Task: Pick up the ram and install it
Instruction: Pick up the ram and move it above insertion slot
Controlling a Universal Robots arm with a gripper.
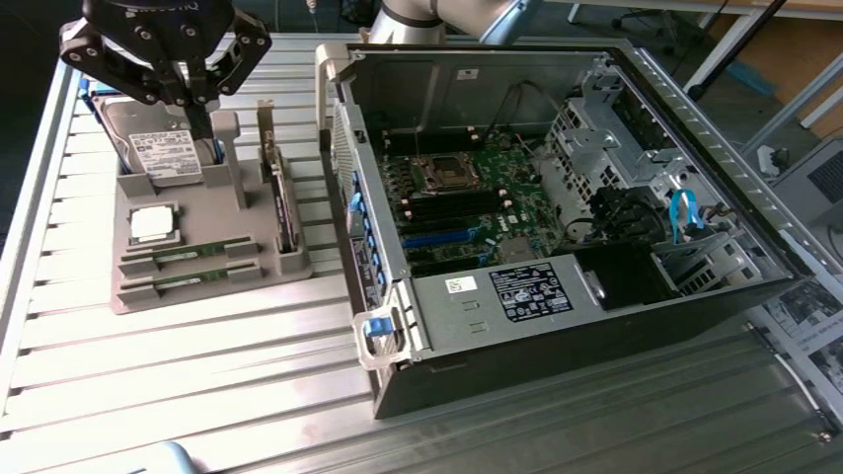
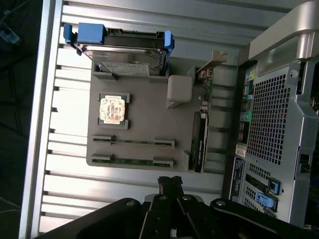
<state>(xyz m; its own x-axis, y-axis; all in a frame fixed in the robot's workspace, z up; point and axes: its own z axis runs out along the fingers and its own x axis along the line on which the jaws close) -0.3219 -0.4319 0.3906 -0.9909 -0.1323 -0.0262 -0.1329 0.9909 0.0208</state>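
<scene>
Black tool (image 1: 197, 117) closed, pointing down, raised near grey holder (image 1: 129, 294), ram (image 1: 189, 254) slotted

The ribbed metal counter (image 1: 185, 385) carries a grey parts holder (image 1: 217, 229) toward the exterior view's left, with an open computer case (image 1: 567, 370) lying just beside it.

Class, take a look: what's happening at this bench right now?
A single robot arm's gripper, shut and empty, hangs above the grey holder beside the open computer case. Both ram sticks lie in their holder slots, next to the processor chip and hard drive. Nothing has been picked up yet.
</scene>
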